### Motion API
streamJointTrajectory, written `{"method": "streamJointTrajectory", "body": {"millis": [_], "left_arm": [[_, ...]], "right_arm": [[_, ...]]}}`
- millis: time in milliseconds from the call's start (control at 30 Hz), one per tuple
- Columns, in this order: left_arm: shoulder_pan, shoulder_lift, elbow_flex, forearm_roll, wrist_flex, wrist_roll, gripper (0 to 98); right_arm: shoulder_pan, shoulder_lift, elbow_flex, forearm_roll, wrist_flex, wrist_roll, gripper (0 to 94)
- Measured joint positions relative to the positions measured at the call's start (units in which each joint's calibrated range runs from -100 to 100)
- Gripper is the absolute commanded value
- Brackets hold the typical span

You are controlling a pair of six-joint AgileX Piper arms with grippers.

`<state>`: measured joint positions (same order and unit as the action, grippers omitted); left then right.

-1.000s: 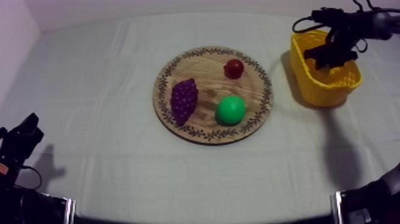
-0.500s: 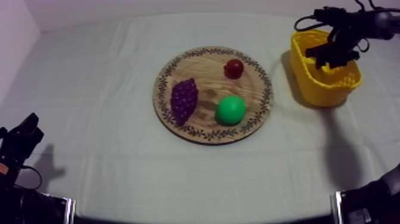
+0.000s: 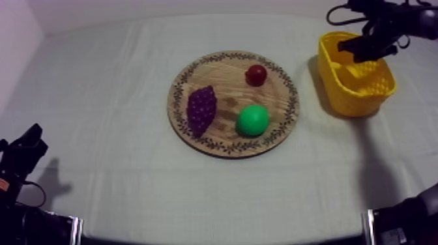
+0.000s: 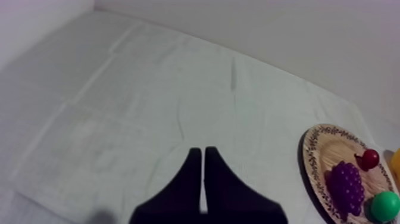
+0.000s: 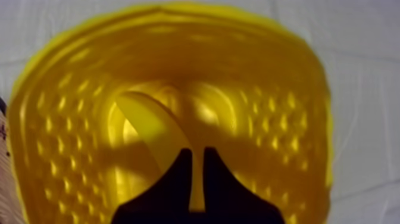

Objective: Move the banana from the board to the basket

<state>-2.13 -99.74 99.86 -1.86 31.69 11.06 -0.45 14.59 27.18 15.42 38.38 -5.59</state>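
Our left gripper [image 3: 25,148] sits low at the table's left edge, over bare cloth [image 3: 117,85] and well apart from everything else. From its own wrist we see its two black fingers [image 4: 191,179] pressed together into a narrow wedge with nothing between them. They point out across the cloth, with the board farther off.

In the middle of the table the board [image 3: 225,70] lies flat on the cloth. The grapes [image 3: 201,109] rest on its left half. The red fruit [image 3: 256,74] sits toward its far right rim. The pear [image 3: 253,120], green and round from above, sits toward its near right rim. The three lie apart from one another, none touching.

To the right the basket [image 3: 352,99] stands upright on the cloth, near the board's right rim but not touching it. Our right arm comes in from the upper right, and the right gripper [image 3: 370,47] hangs over the basket's far side. From the right wrist we see its fingers [image 5: 172,184] closed against each other in the same narrow wedge, pinching nothing and pointed down into the basket. The banana [image 5: 149,126] lies inside the basket on its floor, a curved yellow shape just past the fingertips. We cannot tell from this view whether the fingertips touch it.
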Motion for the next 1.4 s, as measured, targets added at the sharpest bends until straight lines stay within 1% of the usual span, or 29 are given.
{"method": "streamJointTrajectory", "body": {"millis": [133,233,400,467,533,633,700,767,867,967,1033,1133,1200,1267,1333,1400], "left_arm": [[0.0,0.0,0.0,0.00,0.0,0.0,0.1],[0.0,0.0,0.0,0.00,0.0,0.0,0.1],[0.0,0.0,0.0,0.00,0.0,0.0,0.1],[0.0,0.0,0.0,0.00,0.0,0.0,0.1],[0.0,0.0,0.0,0.00,0.0,0.0,0.1],[0.0,0.0,0.0,0.00,0.0,0.0,0.1],[0.0,0.0,0.0,0.00,0.0,0.0,0.1],[0.0,0.0,0.0,0.00,0.0,0.0,0.1],[0.0,0.0,0.0,0.00,0.0,0.0,0.1],[0.0,0.0,0.0,0.00,0.0,0.0,0.1],[0.0,0.0,0.0,0.00,0.0,0.0,0.1],[0.0,0.0,0.0,0.00,0.0,0.0,0.1],[0.0,0.0,0.0,0.00,0.0,0.0,0.1],[0.0,0.0,0.0,0.00,0.0,0.0,0.1],[0.0,0.0,0.0,0.00,0.0,0.0,0.1],[0.0,0.0,0.0,0.00,0.0,0.0,0.1]], "right_arm": [[-0.7,-4.2,-1.3,-0.1,0.3,0.2,1.5],[-1.1,-8.9,-0.2,0.3,0.0,-0.8,0.7],[-1.3,-18.3,5.6,1.5,-3.6,-2.7,0.3],[-1.2,-22.9,9.5,2.7,-5.7,-4.0,0.3],[-1.0,-27.3,13.7,4.6,-8.5,-5.7,0.3],[-0.3,-34.8,21.4,8.6,-13.2,-9.2,0.3],[0.5,-39.8,27.3,10.8,-16.0,-11.3,0.2],[1.4,-44.1,33.3,11.9,-18.7,-12.7,0.2],[2.9,-50.5,41.4,11.9,-22.4,-13.7,0.2],[3.3,-56.9,48.8,9.7,-24.9,-13.1,0.2],[2.8,-60.9,53.7,8.0,-26.7,-11.8,0.2],[1.5,-65.9,60.0,4.8,-28.0,-8.6,0.2],[0.4,-69.6,64.1,1.7,-28.1,-5.4,0.2],[-0.6,-73.1,67.4,-2.2,-28.1,-1.5,0.2],[-1.9,-76.5,70.2,-6.9,-27.1,2.8,0.2],[-3.1,-79.5,71.7,-11.6,-24.7,7.0,0.2]]}}
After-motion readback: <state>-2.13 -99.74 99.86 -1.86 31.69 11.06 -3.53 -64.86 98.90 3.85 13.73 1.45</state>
